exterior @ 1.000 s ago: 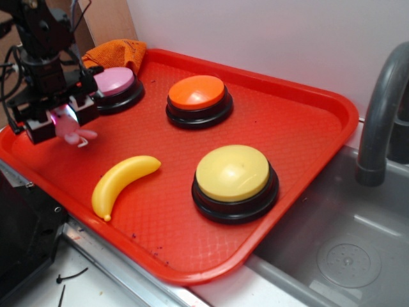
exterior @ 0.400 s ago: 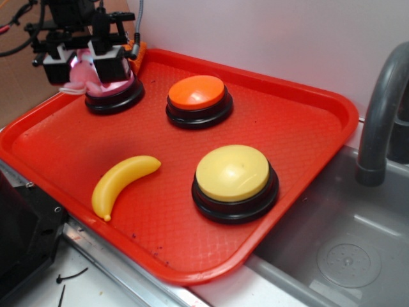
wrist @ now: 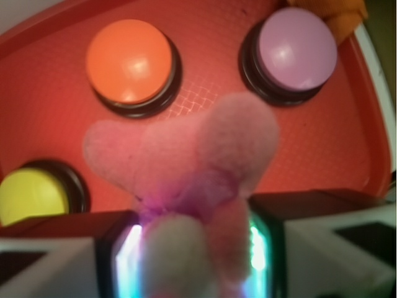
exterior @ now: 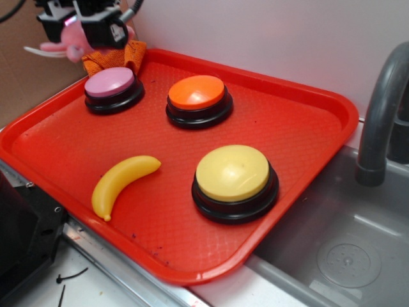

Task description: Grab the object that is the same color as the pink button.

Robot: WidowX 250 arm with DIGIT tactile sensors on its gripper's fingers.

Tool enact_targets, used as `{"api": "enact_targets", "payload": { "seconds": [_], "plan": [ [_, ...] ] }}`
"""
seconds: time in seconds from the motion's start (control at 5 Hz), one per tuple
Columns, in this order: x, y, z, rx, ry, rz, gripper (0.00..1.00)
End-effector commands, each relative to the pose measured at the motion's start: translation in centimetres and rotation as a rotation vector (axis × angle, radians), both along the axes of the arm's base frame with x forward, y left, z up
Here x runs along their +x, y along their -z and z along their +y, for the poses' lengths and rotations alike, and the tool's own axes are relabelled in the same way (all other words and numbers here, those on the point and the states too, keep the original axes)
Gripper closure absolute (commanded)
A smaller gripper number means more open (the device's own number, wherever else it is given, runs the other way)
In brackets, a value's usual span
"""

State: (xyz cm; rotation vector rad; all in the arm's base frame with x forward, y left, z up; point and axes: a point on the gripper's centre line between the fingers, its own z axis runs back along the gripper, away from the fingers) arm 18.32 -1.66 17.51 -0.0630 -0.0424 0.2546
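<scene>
The pink plush toy (exterior: 69, 39) hangs in the air above the far left corner of the red tray (exterior: 307, 134). The tool (exterior: 80, 29) is squeezed tight on it. From the wrist view, the toy's (wrist: 186, 167) soft ears stick out from between the two fingers (wrist: 322, 242). Just below sits the pink button (exterior: 110, 83), next to an orange cloth (exterior: 118, 54). The orange button (exterior: 197, 93), the yellow button (exterior: 233, 174) and the yellow banana (exterior: 120, 184) lie on the tray too.

Even, soft lighting; wrist view blurs the near plush toy (wrist: 186, 180), with button glare.
</scene>
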Motion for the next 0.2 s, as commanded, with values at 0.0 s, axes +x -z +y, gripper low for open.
{"api": "enact_targets", "payload": {
  "seconds": [0.0],
  "plan": [
    [-0.85, -2.37, 0.58, 0.026, 0.051, -0.08, 1.0]
  ]
}}
